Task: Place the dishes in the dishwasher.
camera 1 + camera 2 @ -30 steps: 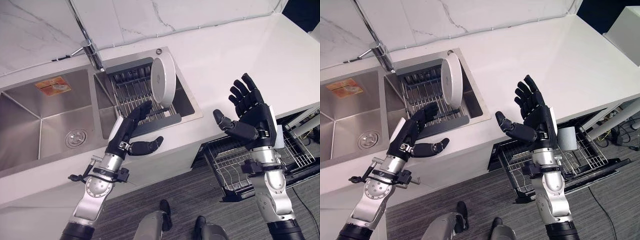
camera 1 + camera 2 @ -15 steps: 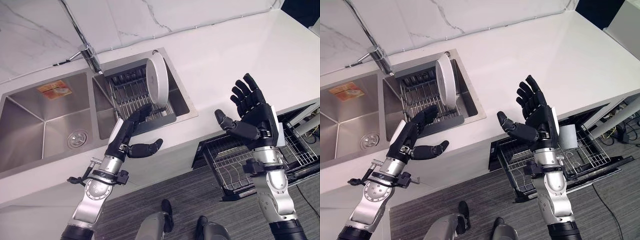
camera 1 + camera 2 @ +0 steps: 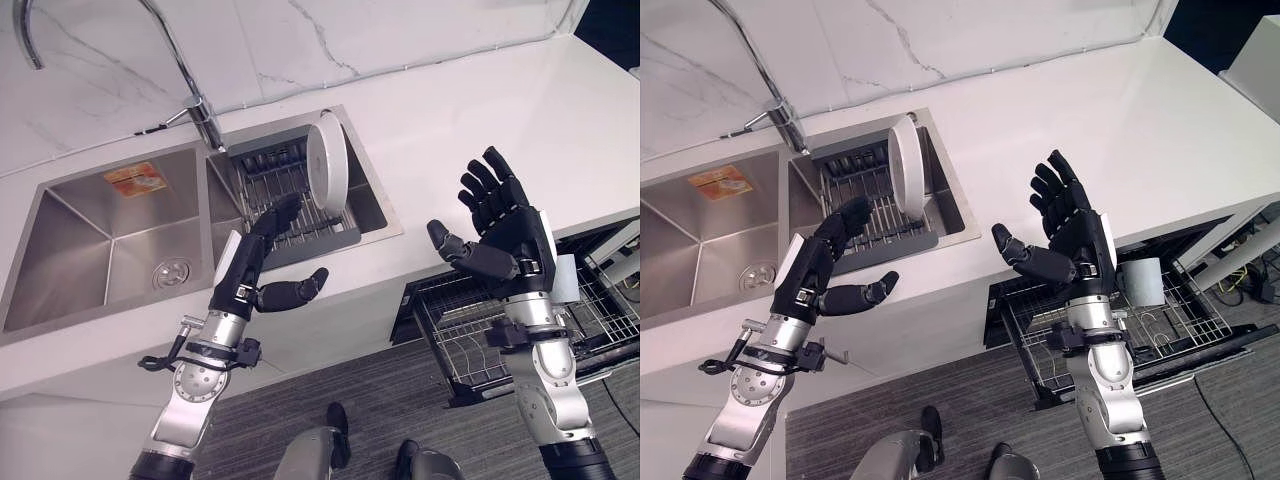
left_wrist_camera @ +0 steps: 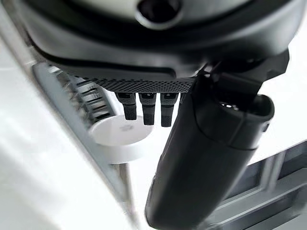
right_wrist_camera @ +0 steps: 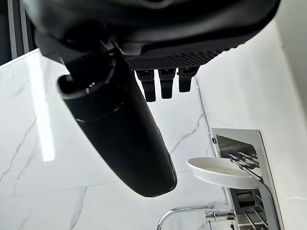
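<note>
A white plate [image 3: 327,163] is seen upright in the sink rack [image 3: 290,205] at upper centre — both hands, left hand [image 3: 256,275] and right hand [image 3: 500,235], are held open and empty.

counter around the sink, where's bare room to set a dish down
Bare counter runs from the sink's right rim to the far right end. The big left basin holds nothing but a sticker. Crowded: the drying rack with the upright plate, left hand hovering beside it.

1. A kitchen: a white stone countertop [image 3: 480,110] runs beneath a white marble-veined wall [image 3: 250,40].
2. A double-bowl stainless steel sink [image 3: 90,250] with a curved chrome tap [image 3: 190,90] holds a grey wire dish rack [image 3: 290,205].
3. Below the counter, a pulled-out wire dishwasher basket [image 3: 1140,320] stands over dark grey flooring [image 3: 940,400].
</note>
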You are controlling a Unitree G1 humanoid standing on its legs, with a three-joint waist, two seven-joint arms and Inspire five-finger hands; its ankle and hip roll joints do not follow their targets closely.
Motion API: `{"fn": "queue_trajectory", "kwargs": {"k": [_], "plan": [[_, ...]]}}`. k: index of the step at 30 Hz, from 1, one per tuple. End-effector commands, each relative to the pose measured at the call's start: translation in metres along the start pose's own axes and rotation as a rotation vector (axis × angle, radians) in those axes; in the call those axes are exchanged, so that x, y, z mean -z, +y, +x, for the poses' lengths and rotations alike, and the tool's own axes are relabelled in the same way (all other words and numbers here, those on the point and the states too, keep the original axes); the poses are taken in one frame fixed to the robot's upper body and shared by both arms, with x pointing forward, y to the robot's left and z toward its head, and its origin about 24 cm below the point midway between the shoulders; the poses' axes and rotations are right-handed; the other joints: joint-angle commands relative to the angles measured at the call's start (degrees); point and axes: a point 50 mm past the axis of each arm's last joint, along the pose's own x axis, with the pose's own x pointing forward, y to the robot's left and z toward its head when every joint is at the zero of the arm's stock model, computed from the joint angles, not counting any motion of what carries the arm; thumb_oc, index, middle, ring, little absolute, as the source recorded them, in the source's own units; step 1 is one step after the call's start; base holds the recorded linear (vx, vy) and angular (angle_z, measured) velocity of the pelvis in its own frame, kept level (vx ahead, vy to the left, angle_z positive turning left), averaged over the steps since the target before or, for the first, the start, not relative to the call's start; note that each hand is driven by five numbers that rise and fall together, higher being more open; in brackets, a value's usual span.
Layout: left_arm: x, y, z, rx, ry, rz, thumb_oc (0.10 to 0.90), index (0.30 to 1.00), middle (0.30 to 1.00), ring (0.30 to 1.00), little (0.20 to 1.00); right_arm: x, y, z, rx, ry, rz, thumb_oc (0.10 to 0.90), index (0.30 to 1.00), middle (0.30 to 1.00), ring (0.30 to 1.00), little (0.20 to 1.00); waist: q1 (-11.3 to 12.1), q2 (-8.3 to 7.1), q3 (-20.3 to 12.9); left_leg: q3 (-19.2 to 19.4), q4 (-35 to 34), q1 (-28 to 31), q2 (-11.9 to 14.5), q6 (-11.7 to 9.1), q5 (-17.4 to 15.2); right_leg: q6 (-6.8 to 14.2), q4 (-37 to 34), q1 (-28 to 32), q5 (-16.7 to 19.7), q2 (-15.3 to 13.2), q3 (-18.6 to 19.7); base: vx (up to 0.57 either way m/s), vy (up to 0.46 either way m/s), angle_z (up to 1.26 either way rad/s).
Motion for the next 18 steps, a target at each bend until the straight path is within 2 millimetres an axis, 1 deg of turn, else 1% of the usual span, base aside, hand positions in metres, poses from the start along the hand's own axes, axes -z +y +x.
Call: {"fn": "queue_trajectory", "kwargs": {"k": [1, 3, 4, 7, 8, 9, 10, 11, 12, 14, 15, 16, 17, 18], "plan": [[-0.063, 0.017, 0.008, 0.014, -0.428, -0.126, 0.8, 0.9, 0.9, 0.9, 0.9, -0.037, 0.016, 0.026, -0.068, -0.229, 0.055, 0.8, 0.9, 0.9, 0.9, 0.9, 0.1, -1.63, -5.5, -1.7, 2.7, -2.5, 4.1, -6.8, -5.6, 1.2, -0.6, 1.8, -4.6, 0.4, 2.9, -0.01, -0.014, 0.16], [-0.069, 0.016, 0.007, 0.088, -0.474, -0.22, 0.8, 0.9, 0.9, 0.9, 0.9, -0.034, 0.016, 0.027, -0.065, -0.219, 0.056, 0.8, 0.9, 0.9, 0.9, 0.9, 0.3, -1.43, -5.6, -2.1, 2.7, -2.6, 4.1, -6.9, -5.6, 1.1, -0.6, 1.9, -4.7, 0.6, 2.8, -0.03, -0.009, 0.2], [-0.071, 0.013, 0.007, 0.183, -0.499, -0.346, 0.8, 0.9, 0.9, 0.9, 0.9, -0.031, 0.018, 0.027, -0.067, -0.21, 0.054, 0.8, 0.9, 0.9, 0.9, 0.9, 0.5, -1.02, -5.7, -2.5, 2.7, -2.9, 4.2, -6.9, -5.2, 0.9, -0.6, 1.7, -4.4, 0.9, 2.6, -0.04, 0.0, 0.12], [-0.067, 0.005, 0.008, 0.313, -0.469, -0.468, 0.8, 0.9, 0.9, 0.9, 0.9, -0.028, 0.02, 0.028, -0.071, -0.198, 0.053, 0.8, 0.9, 0.9, 0.9, 0.9, 0.6, -0.95, -5.7, -2.7, 2.7, -2.8, 4.0, -7.1, -5.3, 0.9, -0.6, 2.0, -4.7, 1.0, 2.8, -0.03, -0.002, 0.1], [-0.064, -0.004, 0.01, 0.422, -0.428, -0.538, 0.8, 0.9, 0.9, 0.9, 0.9, -0.026, 0.022, 0.03, -0.075, -0.19, 0.054, 0.8, 0.9, 0.9, 0.9, 0.9, 0.6, -0.8, -5.8, -2.8, 2.7, -2.9, 4.1, -7.2, -5.2, 0.9, -0.6, 2.0, -4.6, 1.2, 2.8, -0.03, -0.018, 0.07], [-0.061, -0.011, 0.011, 0.492, -0.403, -0.592, 0.8, 0.9, 0.9, 0.9, 0.9, -0.025, 0.022, 0.031, -0.075, -0.186, 0.054, 0.8, 0.9, 0.9, 0.9, 0.9, 0.5, -0.72, -5.8, -2.9, 2.7, -2.9, 4.2, -7.3, -5.1, 0.8, -0.6, 2.0, -4.6, 1.4, 2.8, -0.06, -0.016, 0.03], [-0.06, -0.015, 0.012, 0.528, -0.392, -0.615, 0.8, 0.9, 0.9, 0.9, 0.9, -0.025, 0.022, 0.032, -0.075, -0.184, 0.053, 0.8, 0.9, 0.9, 0.9, 0.9, 0.4, -0.48, -6.0, -3.0, 2.7, -3.3, 4.4, -7.2, -4.9, 0.7, -0.6, 1.7, -4.3, 1.6, 2.7, -0.03, -0.016, 0.04], [-0.059, -0.02, 0.011, 0.582, -0.387, -0.645, 0.8, 0.9, 0.9, 0.9, 0.9, -0.024, 0.022, 0.033, -0.075, -0.18, 0.053, 0.8, 0.9, 0.9, 0.9, 0.9, 0.3, -0.63, -5.9, -3.0, 2.7, -2.9, 4.4, -7.3, -5.1, 0.7, -0.6, 2.1, -4.7, 1.6, 2.8, -0.07, -0.02, 0.05], [-0.059, -0.034, 0.009, 0.709, -0.39, -0.798, 0.8, 0.9, 0.9, 0.9, 0.9, -0.022, 0.02, 0.033, -0.072, -0.175, 0.052, 0.8, 0.9, 0.9, 0.9, 0.9, 0.2, -0.41, -5.9, -3.2, 2.7, -3.2, 4.7, -7.4, -4.8, 0.6, -0.6, 1.9, -4.4, 2.0, 2.7, -0.04, -0.023, 0.07], [-0.058, -0.045, 0.007, 0.783, -0.396, -0.971, 0.8, 0.9, 0.9, 0.9, 0.9, -0.019, 0.02, 0.034, -0.066, -0.173, 0.052, 0.8, 0.9, 0.9, 0.9, 0.9, 0.1, -0.34, -5.9, -3.2, 2.7, -3.2, 4.9, -7.5, -4.7, 0.6, -0.6, 2.0, -4.5, 2.1, 2.8, -0.05, -0.017, 0.11], [-0.058, -0.047, 0.007, 0.795, -0.394, -0.999, 0.8, 0.9, 0.9, 0.9, 0.9, -0.019, 0.02, 0.035, -0.066, -0.174, 0.052, 0.8, 0.9, 0.9, 0.9, 0.9, 0.1, -0.29, -6.0, -3.3, 2.7, -3.3, 5.0, -7.5, -4.7, 0.6, -0.6, 1.9, -4.5, 2.2, 2.8, -0.04, -0.027, 0.15], [-0.055, -0.057, 0.006, 0.867, -0.371, -1.11, 0.8, 0.9, 0.9, 0.9, 0.9, -0.018, 0.02, 0.036, -0.065, -0.174, 0.055, 0.8, 0.9, 0.9, 0.9, 0.9, -0.1, -0.41, -6.0, -3.2, 2.7, -3.3, 5.1, -7.6, -4.6, 0.5, -0.6, 2.1, -4.5, 2.3, 2.9, -0.02, -0.038, 0.13], [-0.054, -0.063, 0.006, 0.901, -0.349, -1.134, 0.8, 0.9, 0.9, 0.9, 0.9, -0.018, 0.021, 0.038, -0.066, -0.175, 0.058, 0.8, 0.9, 0.9, 0.9, 0.9, -0.3, -0.49, -6.0, -3.1, 2.7, -3.2, 5.2, -7.6, -4.6, 0.5, -0.6, 2.1, -4.4, 2.4, 2.9, -0.04, -0.069, 0.04], [-0.05, -0.077, 0.005, 0.982, -0.281, -1.166, 0.8, 0.9, 0.9, 0.9, 0.9, -0.018, 0.021, 0.04, -0.065, -0.179, 0.063, 0.8, 0.9, 0.9, 0.9, 0.9, -0.6, -0.72, -5.9, -3.0, 2.7, -3.2, 5.5, -7.6, -4.5, 0.4, -0.6, 2.2, -4.3, 2.6, 3.0, -0.04, -0.076, 0.0]]}}
